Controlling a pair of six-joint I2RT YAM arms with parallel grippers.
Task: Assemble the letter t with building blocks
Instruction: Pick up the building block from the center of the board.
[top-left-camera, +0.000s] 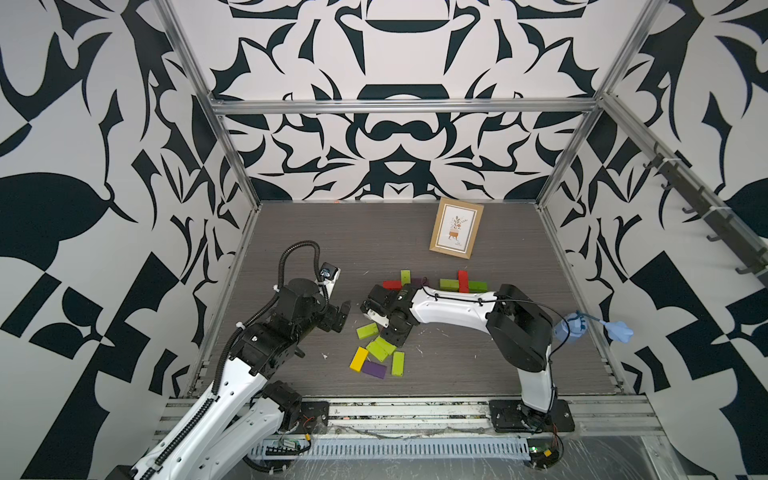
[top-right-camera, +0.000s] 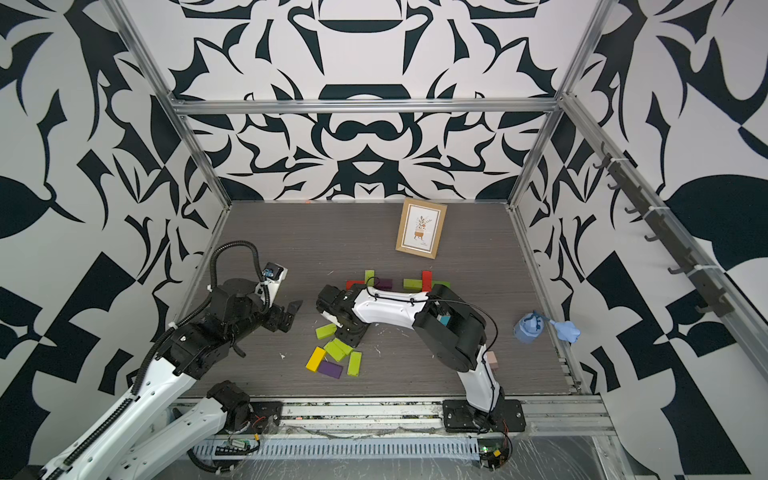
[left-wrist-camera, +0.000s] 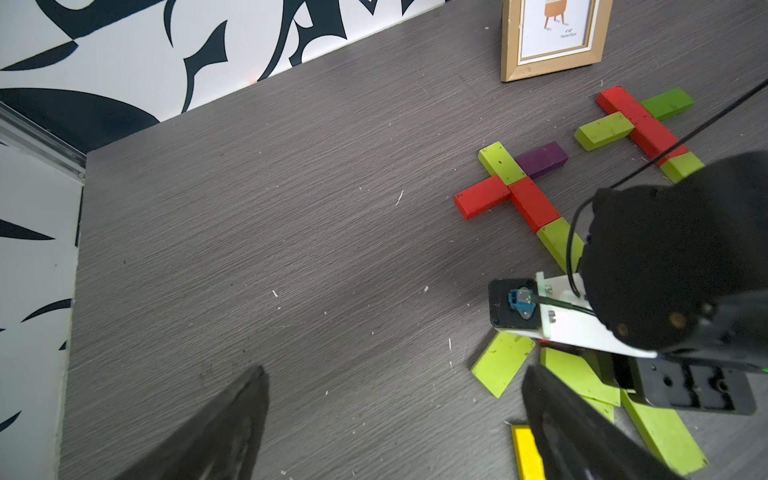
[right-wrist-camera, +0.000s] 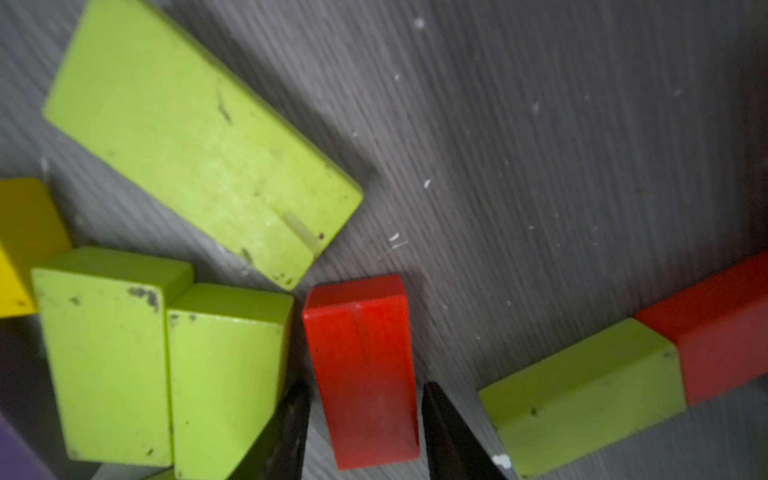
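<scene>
Two cross shapes of building blocks lie at the back of the table. One is red, green and purple (left-wrist-camera: 515, 187); the other is red and green (left-wrist-camera: 636, 120). Loose blocks lie nearer the front: lime green ones (top-left-camera: 368, 331) (top-left-camera: 398, 363), a yellow one (top-left-camera: 359, 359) and a purple one (top-left-camera: 374, 369). My right gripper (top-left-camera: 374, 316) points down beside this pile. In the right wrist view it (right-wrist-camera: 365, 386) is part open around a red block (right-wrist-camera: 361, 353), with one fingertip on each long side. My left gripper (left-wrist-camera: 392, 374) hangs open over bare table left of the pile, holding nothing.
A wooden picture frame (top-left-camera: 456, 227) stands at the back right. A blue object (top-left-camera: 569, 328) sits by the right edge of the table, and a pale pink adapter (top-right-camera: 491, 360) lies behind the right arm. Metal cage posts border the table on all sides.
</scene>
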